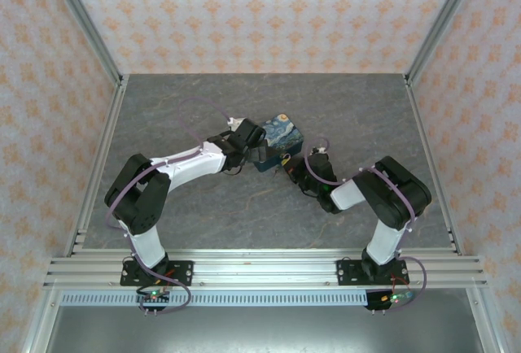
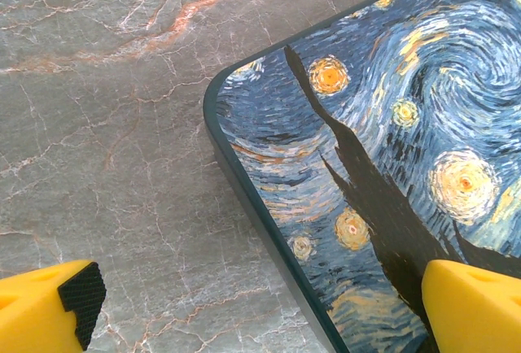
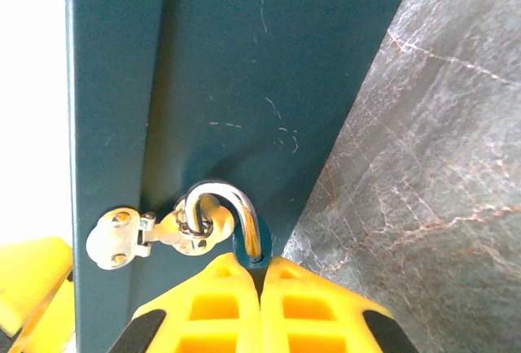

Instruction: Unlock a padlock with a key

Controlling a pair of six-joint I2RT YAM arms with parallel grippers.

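You have the grey marbled table [image 1: 203,207] spread under the box [image 1: 278,140], which is your reference for everything else. The left arm [image 1: 163,178] reaches in to the box's left side, and the right arm [image 1: 383,194] comes in to its near right side.

The box itself is rectangular. Its lid is printed with a swirling night sky of blue strokes and yellow stars, and the left wrist view shows one rounded corner [image 2: 391,125] of it. Its side wall [image 3: 244,84] is plain dark teal with a few light scratches.

Your left gripper [image 2: 260,312] stands spread wide across that rounded corner and grasps nothing. One yellow finger hangs over the lid, and the other, with its black pad [image 2: 81,300], hangs over the table just beside the box.

Your right gripper [image 3: 260,268] is up against the box's teal side wall, its two yellow fingers pressed together along their seam. Whether they nip anything between them you cannot tell from these views.

A small silver hasp [image 3: 151,235] is screwed to that same side wall.

The padlock [image 3: 248,235] hangs on the box's hasp. Its silver shackle is looped through the hasp's ring, and its tiny dark teal body sits right at the right gripper's tips, touching them.
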